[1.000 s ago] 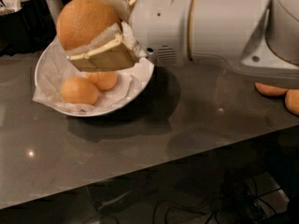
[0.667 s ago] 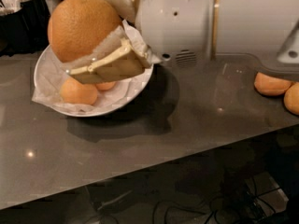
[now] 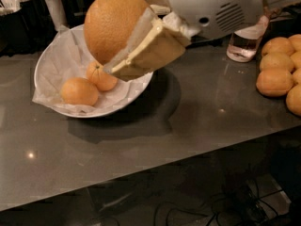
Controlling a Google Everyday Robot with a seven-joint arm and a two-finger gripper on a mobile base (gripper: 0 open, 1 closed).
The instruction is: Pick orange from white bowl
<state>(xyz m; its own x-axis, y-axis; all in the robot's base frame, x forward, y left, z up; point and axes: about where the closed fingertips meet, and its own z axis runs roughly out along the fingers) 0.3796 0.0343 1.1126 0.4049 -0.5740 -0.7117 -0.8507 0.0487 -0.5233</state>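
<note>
My gripper (image 3: pixel 123 41) is shut on the orange (image 3: pixel 113 23), a large round fruit with dimpled skin, and holds it up in the air above the right half of the white bowl (image 3: pixel 47 62). One cream-coloured finger (image 3: pixel 150 48) shows below and to the right of the fruit; the other is hidden behind it. The bowl is lined with crinkled white paper and sits at the back left of the grey table. Two smaller oranges lie in it: one (image 3: pixel 80 91) at the front left, one with a dark stem dot (image 3: pixel 102 76) under the held fruit.
A heap of several oranges (image 3: pixel 281 69) lies at the table's right edge. A clear bottle (image 3: pixel 245 41) stands upright behind it. Dark containers with utensils (image 3: pixel 21 8) stand at the back left. The table's front edge (image 3: pixel 141 173) runs across the lower part, with cables on the floor below.
The gripper has moved right with the orange in it, so the fruit now sits further right over the bowl. The arm has shifted right and up.
</note>
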